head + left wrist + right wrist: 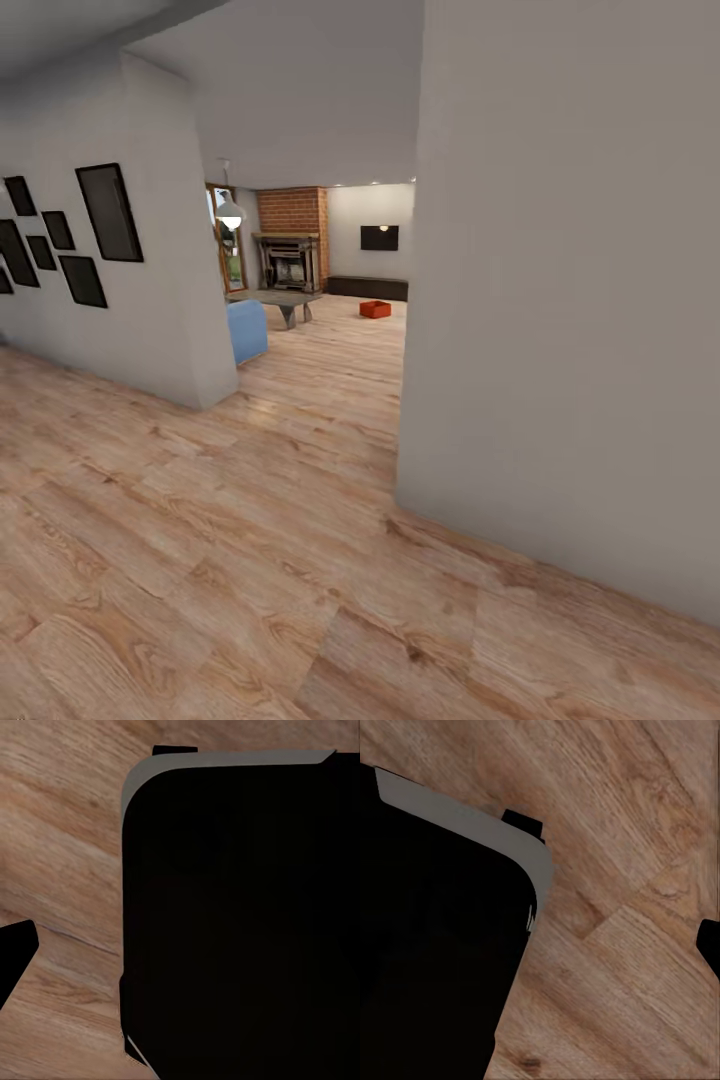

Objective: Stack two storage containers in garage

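One orange-red storage container [375, 309] sits far off on the light wood planks of the living room [320, 330], seen through the opening between two walls, in front of a dark low cabinet [367, 288]. The garage and its concrete floor are out of view. In the left wrist view a single dark fingertip [15, 960] pokes in beside my black base [240, 915], above wood planks. The right wrist view has a similar dark fingertip [710, 945] and the base [435, 945]. Whether the jaws are open or shut is not visible.
A grey wall [570, 300] stands close on the right and a wall corner with black picture frames [110, 215] on the left; the passage runs between them. Beyond are a blue sofa [246, 330], a grey coffee table [275, 298] and a brick fireplace [292, 250].
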